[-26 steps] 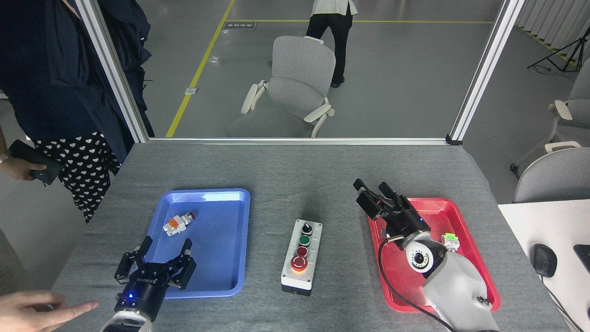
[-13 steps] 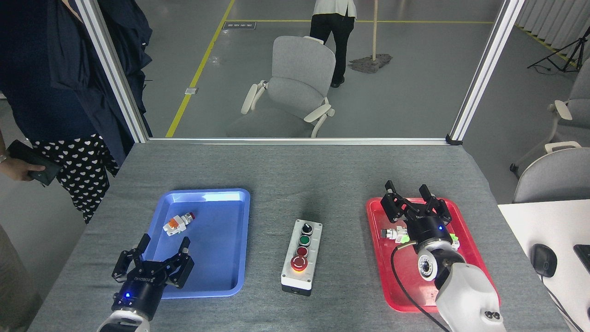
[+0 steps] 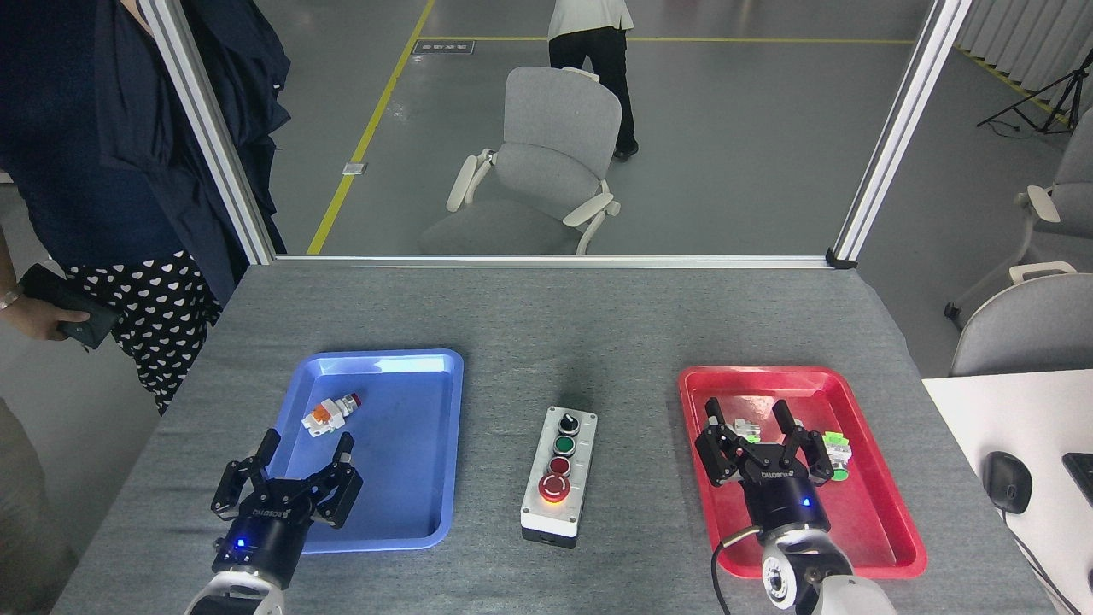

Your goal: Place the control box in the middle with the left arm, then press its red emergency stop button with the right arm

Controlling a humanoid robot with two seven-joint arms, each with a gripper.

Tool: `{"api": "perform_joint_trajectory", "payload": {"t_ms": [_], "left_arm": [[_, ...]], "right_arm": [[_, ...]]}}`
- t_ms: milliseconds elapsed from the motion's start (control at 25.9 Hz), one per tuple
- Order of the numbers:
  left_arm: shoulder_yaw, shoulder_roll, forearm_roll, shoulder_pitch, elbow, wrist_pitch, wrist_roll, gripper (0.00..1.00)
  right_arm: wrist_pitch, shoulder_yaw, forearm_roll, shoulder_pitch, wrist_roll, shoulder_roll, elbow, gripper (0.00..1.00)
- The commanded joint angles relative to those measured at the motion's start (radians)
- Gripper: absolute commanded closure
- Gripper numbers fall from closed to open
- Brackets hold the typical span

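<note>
Centrally, long grey control box [image 3: 559, 474]

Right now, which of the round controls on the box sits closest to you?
The big red mushroom button with the yellow ring, at the near end of the control box. The small red, green and black ones line up farther away.

The control box [image 3: 559, 476] is a long, light grey rectangle on a black base, lying flat on the grey table between a blue tray and a red tray, touching neither. Its long side runs away from the viewer, tilted slightly to the right at the far end. On its top sits a single row of controls: a black knob farthest away, then a green button, a small flat red button, and nearest, the emergency stop button [image 3: 553, 487], a large red mushroom cap over a yellow ring.
</note>
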Motion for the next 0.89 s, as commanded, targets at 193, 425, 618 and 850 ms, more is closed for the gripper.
{"api": "perform_joint_trajectory", "payload": {"t_ms": [193,425,618,850], "left_arm": [[0.002,-0.017,0.003,-0.022,0.009,0.005,-0.016,0.01],[0.027,-0.03,0.02,-0.019,0.009,0.002,-0.016,0.01],[0.027,-0.032,0.054,-0.018,0.009,0.002,-0.016,0.01],[0.027,-0.032,0.057,-0.018,0.009,0.004,-0.016,0.01]], "right_arm": [[0.02,-0.131,0.1,0.061,-0.023,0.105,-0.043,0.01],[0.013,-0.137,0.097,0.055,-0.016,0.11,-0.038,0.01],[0.016,-0.135,0.087,0.058,-0.02,0.107,-0.03,0.01],[0.016,-0.135,0.087,0.055,-0.021,0.102,-0.029,0.01]]}}
